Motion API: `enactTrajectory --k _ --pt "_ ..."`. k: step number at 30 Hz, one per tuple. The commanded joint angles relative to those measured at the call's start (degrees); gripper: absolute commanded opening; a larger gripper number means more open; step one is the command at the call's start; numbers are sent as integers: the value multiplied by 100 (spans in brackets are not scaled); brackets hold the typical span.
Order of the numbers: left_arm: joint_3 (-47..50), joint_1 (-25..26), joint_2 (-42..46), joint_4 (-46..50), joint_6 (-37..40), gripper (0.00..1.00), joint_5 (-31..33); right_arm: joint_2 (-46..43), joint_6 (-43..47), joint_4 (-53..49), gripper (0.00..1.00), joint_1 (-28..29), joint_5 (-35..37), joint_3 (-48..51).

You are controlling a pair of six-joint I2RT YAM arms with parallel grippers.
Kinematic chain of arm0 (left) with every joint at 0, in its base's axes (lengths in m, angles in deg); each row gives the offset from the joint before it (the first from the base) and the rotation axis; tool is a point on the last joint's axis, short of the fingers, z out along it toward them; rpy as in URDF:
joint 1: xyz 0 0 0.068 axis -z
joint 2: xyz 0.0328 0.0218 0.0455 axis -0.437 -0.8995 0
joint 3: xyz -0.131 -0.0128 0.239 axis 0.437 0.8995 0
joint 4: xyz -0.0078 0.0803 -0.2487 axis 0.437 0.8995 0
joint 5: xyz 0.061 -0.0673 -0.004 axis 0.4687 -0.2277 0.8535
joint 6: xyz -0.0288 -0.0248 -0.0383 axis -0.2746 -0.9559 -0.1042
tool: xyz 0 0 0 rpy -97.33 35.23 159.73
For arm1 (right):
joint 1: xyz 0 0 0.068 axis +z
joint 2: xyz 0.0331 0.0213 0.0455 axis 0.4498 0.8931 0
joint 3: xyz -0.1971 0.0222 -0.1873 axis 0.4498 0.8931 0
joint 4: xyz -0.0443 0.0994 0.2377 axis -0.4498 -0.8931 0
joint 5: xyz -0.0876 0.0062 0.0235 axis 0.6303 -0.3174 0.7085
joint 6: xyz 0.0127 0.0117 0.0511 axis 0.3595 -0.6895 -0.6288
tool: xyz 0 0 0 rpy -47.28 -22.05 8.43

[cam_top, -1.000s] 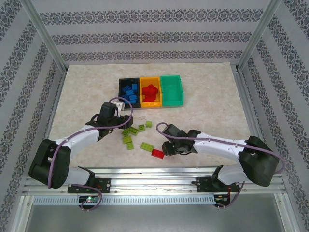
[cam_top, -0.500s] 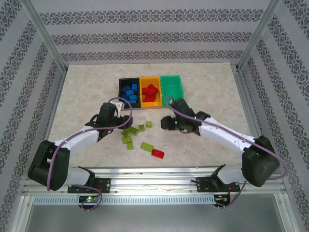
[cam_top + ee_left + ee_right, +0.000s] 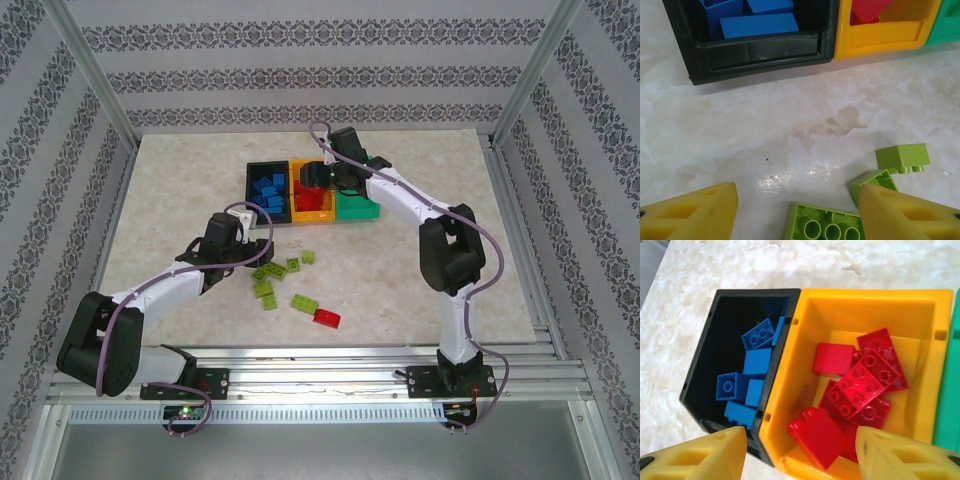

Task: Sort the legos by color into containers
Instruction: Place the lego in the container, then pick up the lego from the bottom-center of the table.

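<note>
The containers sit in a row at the back: black (image 3: 253,195) holding blue legos (image 3: 756,362), orange-yellow (image 3: 296,188) holding red legos (image 3: 867,380), then green (image 3: 357,190). My right gripper (image 3: 318,178) (image 3: 800,456) hangs open over the orange-yellow bin's near end. A red brick (image 3: 819,436) lies tilted in the bin between its fingers, touching neither. My left gripper (image 3: 250,238) (image 3: 797,216) is open and low over the table in front of the black bin (image 3: 760,50). An upside-down lime brick (image 3: 822,226) lies between its fingertips.
Several lime green legos (image 3: 266,273) lie loose in the middle of the table, with one red lego (image 3: 326,318) nearer the front edge. Two more lime pieces (image 3: 902,157) lie by my left gripper's right finger (image 3: 905,215). Metal frame posts stand at the table's sides.
My right arm has swung from near the front of the table up to the orange-yellow bin, and its jaws have opened there. The left arm has not moved.
</note>
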Motion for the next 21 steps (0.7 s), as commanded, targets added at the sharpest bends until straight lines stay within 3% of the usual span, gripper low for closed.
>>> enactTrajectory --k 1,12,21 --pt "70 -84 154 -161 29 65 59 -210 139 -168 60 11 -211 132" --pt "112 -92 185 -204 4 65 38 -2196 949 -360 62 659 -242 2872" --pt "137 -89 220 -221 6 65 78 -3059 1557 -1463 64 1740 42 3987"
